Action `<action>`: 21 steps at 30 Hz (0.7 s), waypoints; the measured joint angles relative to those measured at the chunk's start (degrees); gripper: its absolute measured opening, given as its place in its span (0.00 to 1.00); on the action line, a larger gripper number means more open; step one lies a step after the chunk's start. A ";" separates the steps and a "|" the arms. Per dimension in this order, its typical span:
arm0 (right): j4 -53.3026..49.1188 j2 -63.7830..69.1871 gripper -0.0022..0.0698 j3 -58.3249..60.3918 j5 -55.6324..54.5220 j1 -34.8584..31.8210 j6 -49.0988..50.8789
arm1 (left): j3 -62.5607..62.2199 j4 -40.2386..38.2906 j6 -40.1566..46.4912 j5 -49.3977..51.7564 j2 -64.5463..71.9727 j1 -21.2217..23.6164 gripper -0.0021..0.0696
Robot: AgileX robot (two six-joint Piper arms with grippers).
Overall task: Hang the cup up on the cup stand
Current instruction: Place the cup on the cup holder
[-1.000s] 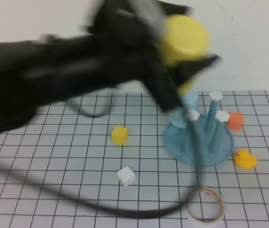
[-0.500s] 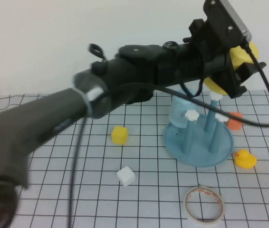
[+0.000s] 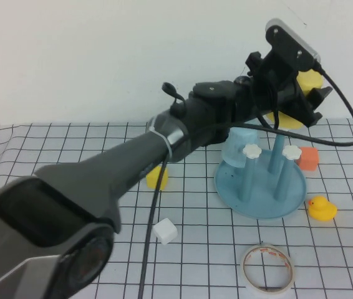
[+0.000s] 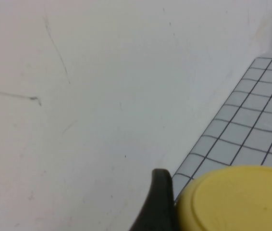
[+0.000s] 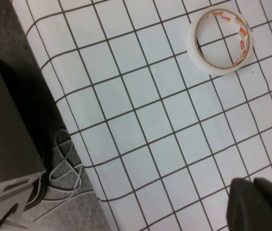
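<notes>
My left gripper (image 3: 309, 93) reaches across the table and has the yellow cup (image 3: 307, 80) between its open fingers. It holds the cup in the air above the far side of the cup stand (image 3: 262, 198), over its rear pegs. In the left wrist view the cup's flat bottom (image 4: 237, 199) fills the corner beside one black finger (image 4: 158, 199). A pale blue cup (image 3: 239, 144) sits upside down on a peg on the stand's left side. Two front pegs with white caps (image 3: 252, 151) are bare. My right gripper (image 5: 259, 204) is shut and empty, well above the grid cloth near the table's edge; it is outside the high view.
On the cloth lie a small yellow cube (image 3: 158, 177), a white cube (image 3: 165, 231), an orange cube (image 3: 308, 158), a rubber duck (image 3: 321, 208) and a tape roll (image 3: 267, 269), which also shows in the right wrist view (image 5: 218, 41). A dark box (image 5: 6, 130) and cables lie off the table's edge.
My left arm has swung right and stretched farther out, carrying the yellow cup from above the stand's left side to above its far pegs.
</notes>
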 joint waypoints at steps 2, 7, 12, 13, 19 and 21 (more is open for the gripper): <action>0.00 0.00 0.03 0.00 0.00 0.00 -0.01 | -2.14 -0.09 0.00 -0.13 2.04 0.00 0.80; 0.00 0.00 0.03 0.00 -0.19 0.00 0.11 | -5.97 -0.09 -0.50 -4.10 6.46 0.00 0.80; 0.00 0.00 0.03 0.00 -0.19 0.00 0.11 | -8.21 -0.21 -0.98 -4.29 9.27 0.37 0.80; 0.00 0.00 0.03 0.00 -0.19 0.00 0.11 | -8.33 -0.21 -0.98 -3.54 9.60 0.37 0.80; 0.00 0.00 0.03 0.00 -0.19 0.00 0.11 | -8.71 -0.21 -1.06 -0.84 10.89 0.61 0.80; 0.00 0.00 0.03 0.00 -0.19 0.00 0.11 | -8.80 -0.21 -1.45 -0.84 11.03 0.61 0.80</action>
